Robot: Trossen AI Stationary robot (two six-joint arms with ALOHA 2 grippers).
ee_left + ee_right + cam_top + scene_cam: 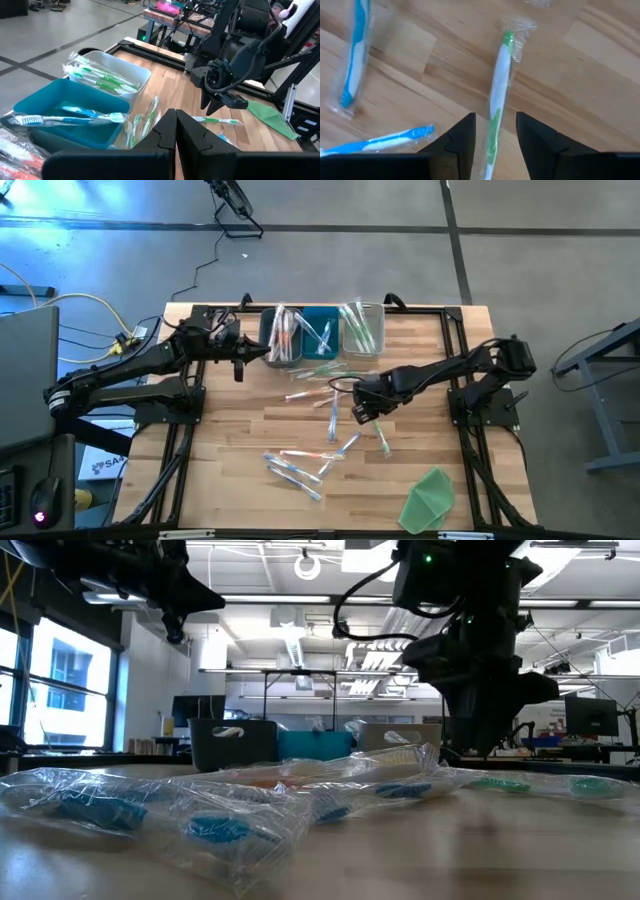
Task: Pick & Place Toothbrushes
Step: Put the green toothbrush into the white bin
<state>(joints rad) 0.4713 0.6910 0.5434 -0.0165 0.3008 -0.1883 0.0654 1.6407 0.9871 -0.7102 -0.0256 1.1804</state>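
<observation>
Many wrapped toothbrushes lie loose on the wooden table (240, 480), among them blue ones (292, 470) near the front. My right gripper (495, 131) points down, open, low over a green toothbrush (498, 85) in a clear wrapper. One finger stands on each side of its handle, and no touch shows. The brush lies flat on the wood. My left gripper (175, 131) hovers shut and empty by the bins at the table's far left.
Three bins stand along the far edge: one with pink and orange brushes (282, 335), a teal one (75, 100) with blue brushes, a clear one (112, 75) with green brushes. Two blue brushes (352, 55) lie near the right gripper. A green cloth (430, 500) lies front right.
</observation>
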